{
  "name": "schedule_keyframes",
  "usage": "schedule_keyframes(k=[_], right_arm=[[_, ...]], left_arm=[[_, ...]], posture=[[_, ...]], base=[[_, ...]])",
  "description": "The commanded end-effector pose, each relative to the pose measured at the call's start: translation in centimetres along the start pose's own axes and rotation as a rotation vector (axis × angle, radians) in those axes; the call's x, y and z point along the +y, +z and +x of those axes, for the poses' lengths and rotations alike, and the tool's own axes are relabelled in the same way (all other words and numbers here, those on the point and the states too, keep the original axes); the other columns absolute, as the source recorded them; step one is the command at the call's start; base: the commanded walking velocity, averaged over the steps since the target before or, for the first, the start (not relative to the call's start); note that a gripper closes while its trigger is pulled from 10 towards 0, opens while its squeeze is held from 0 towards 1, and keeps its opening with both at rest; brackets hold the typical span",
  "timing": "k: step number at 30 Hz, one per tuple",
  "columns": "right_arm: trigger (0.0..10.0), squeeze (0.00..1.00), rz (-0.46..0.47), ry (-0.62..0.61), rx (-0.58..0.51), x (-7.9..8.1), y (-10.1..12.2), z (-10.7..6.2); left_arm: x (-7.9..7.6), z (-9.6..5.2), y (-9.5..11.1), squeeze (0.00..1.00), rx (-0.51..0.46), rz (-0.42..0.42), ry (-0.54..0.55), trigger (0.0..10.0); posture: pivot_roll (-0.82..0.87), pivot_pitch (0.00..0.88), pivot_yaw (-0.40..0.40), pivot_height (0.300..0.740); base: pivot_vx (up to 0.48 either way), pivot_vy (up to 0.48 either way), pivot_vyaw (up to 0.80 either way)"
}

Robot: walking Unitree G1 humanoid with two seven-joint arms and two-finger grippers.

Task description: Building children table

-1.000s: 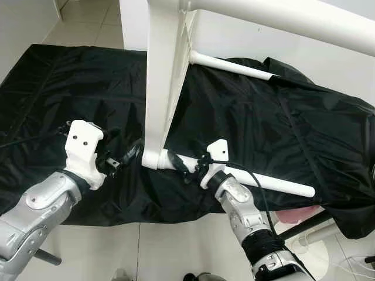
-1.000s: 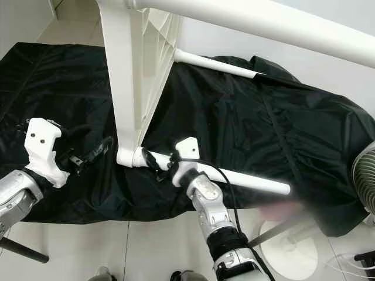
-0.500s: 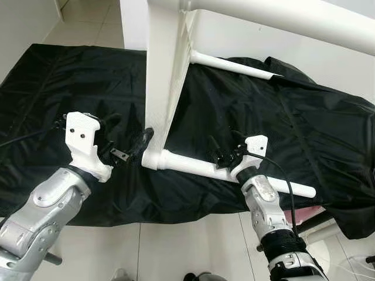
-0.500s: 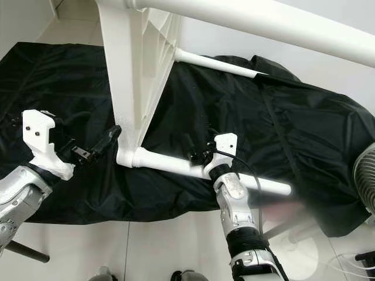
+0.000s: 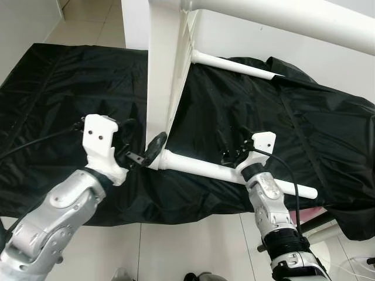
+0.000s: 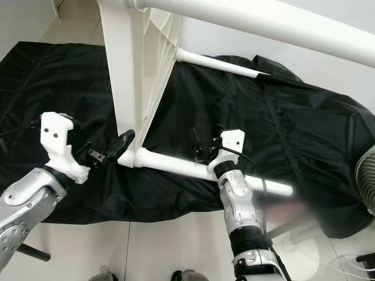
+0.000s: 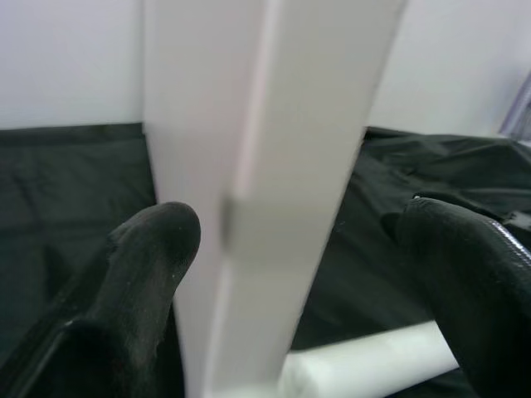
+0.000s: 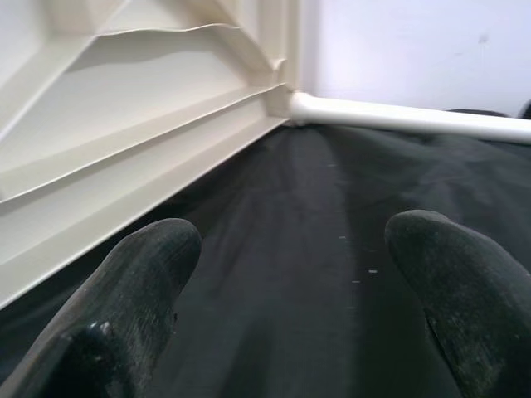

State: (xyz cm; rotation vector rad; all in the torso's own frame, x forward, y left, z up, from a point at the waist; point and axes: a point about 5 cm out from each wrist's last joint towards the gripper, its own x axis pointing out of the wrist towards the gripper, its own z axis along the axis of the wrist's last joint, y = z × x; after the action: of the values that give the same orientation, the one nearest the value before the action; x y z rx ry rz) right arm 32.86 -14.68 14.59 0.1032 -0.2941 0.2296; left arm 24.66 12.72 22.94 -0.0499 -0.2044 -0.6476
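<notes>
**Table frame on its side, both grippers at the near leg**

Table parts in white plastic lie on a black cloth spread over the worktop. The tabletop panel stands on edge, running from about 12 o'clock in the eye views down toward the centre, its ribbed underside facing 3 o'clock. A white near leg is plugged into the panel's lower corner and runs across the cloth toward 4 o'clock. A second far leg leaves the panel higher up and points toward 2 o'clock. A third upper leg crosses the top of the eye views.

The left gripper sits at the panel's lower corner, at about 9 o'clock from the leg joint. Its jaws are spread apart: in the left wrist view the panel's edge stands between the two black fingers, with the near leg's socket end low between them. Whether the fingers press on the panel cannot be told.

The right gripper hovers just past the middle of the near leg, its wrist above the leg. Its jaws are released, the fingers wide apart over bare cloth, pointing at the ribbed underside and the far leg.

A white fan stands on the tiled floor at 4 o'clock.
</notes>
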Motion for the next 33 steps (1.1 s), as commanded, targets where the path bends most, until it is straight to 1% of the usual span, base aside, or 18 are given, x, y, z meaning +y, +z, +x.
schedule_keyframes(k=[1,3,4,6,10,12,13,14,15,16,18,20,25,27,31,33], right_arm=[[10.0,0.00,-0.011,-0.020,0.004,-0.5,0.1,-0.2],[10.0,0.00,-0.019,-0.039,-0.001,-0.9,0.3,-0.2],[10.0,0.00,-0.019,-0.039,-0.001,-0.9,0.3,-0.2],[10.0,0.00,-0.029,-0.067,-0.015,-1.3,0.5,-0.2],[10.0,0.00,-0.034,-0.101,-0.026,-1.7,0.8,-0.3],[10.0,0.00,-0.038,-0.124,-0.031,-2.1,1.0,-0.3],[10.0,0.00,-0.038,-0.124,-0.031,-2.1,1.0,-0.3],[10.0,0.00,-0.043,-0.137,-0.032,-2.4,1.0,-0.3],[10.0,0.00,-0.044,-0.140,-0.032,-2.5,1.0,-0.3],[10.0,0.00,-0.044,-0.140,-0.032,-2.5,1.0,-0.3],[10.0,0.00,-0.044,-0.149,-0.033,-2.6,1.1,-0.3],[10.0,0.00,-0.044,-0.152,-0.033,-2.6,1.1,-0.3],[10.0,0.00,-0.046,-0.159,-0.028,-2.6,1.0,-0.3],[10.0,0.00,-0.048,-0.163,-0.026,-2.6,0.9,-0.4],[10.0,0.00,-0.049,-0.171,-0.028,-2.7,1.0,-0.3],[10.0,0.00,-0.049,-0.173,-0.029,-2.8,1.0,-0.3]], left_arm=[[-0.6,0.1,-0.2,0.00,0.017,-0.012,-0.005,10.0],[-1.0,0.6,-0.2,0.00,0.000,-0.021,0.002,10.0],[-1.0,0.6,-0.2,0.00,0.000,-0.021,0.002,10.0],[-1.3,1.1,-0.3,0.00,-0.002,-0.046,0.023,10.0],[-1.4,1.4,-0.6,0.00,0.007,-0.051,0.054,10.0],[-1.2,1.9,-0.8,0.00,0.023,-0.035,0.100,10.0],[-1.2,1.9,-0.8,0.00,0.023,-0.035,0.100,10.0],[-1.1,2.3,-0.9,0.00,0.035,-0.013,0.145,10.0],[-1.0,2.4,-0.9,0.00,0.038,-0.003,0.163,10.0],[-1.0,2.4,-0.9,0.00,0.038,-0.003,0.163,10.0],[-0.9,2.8,-1.1,0.00,0.052,0.011,0.205,10.0],[-0.9,2.9,-1.1,0.00,0.056,0.014,0.214,10.0],[-0.9,4.2,-1.8,0.00,0.111,0.109,0.337,10.0],[-1.3,4.6,-2.0,0.00,0.117,0.097,0.350,10.0],[-1.5,5.3,-2.6,0.00,0.179,0.158,0.406,10.0],[-1.5,5.5,-2.8,0.00,0.196,0.164,0.419,10.0]], posture=[[0.06,0.111,-0.074,0.740],[0.06,0.110,-0.070,0.740],[0.06,0.110,-0.070,0.740],[0.06,0.110,-0.067,0.740],[0.05,0.111,-0.066,0.740],[0.05,0.113,-0.064,0.740],[0.05,0.113,-0.064,0.740],[0.05,0.113,-0.063,0.740],[0.05,0.113,-0.063,0.740],[0.05,0.113,-0.063,0.740],[0.05,0.114,-0.063,0.740],[0.05,0.114,-0.063,0.740],[0.05,0.112,-0.060,0.740],[0.05,0.111,-0.061,0.740],[0.04,0.107,-0.059,0.740],[0.04,0.107,-0.059,0.740]], base=[[0.000,0.000,0.00],[0.000,0.000,0.00],[0.000,0.000,0.00],[0.000,0.000,0.00],[0.000,0.000,0.00],[0.000,0.000,0.00],[0.000,0.000,0.00],[0.000,0.000,0.00],[0.000,0.000,0.00],[0.000,0.000,0.00],[0.000,0.000,0.00],[0.000,0.000,0.00],[0.000,0.000,0.00],[0.000,0.000,0.00],[0.000,0.000,0.00],[0.000,0.000,0.00]])
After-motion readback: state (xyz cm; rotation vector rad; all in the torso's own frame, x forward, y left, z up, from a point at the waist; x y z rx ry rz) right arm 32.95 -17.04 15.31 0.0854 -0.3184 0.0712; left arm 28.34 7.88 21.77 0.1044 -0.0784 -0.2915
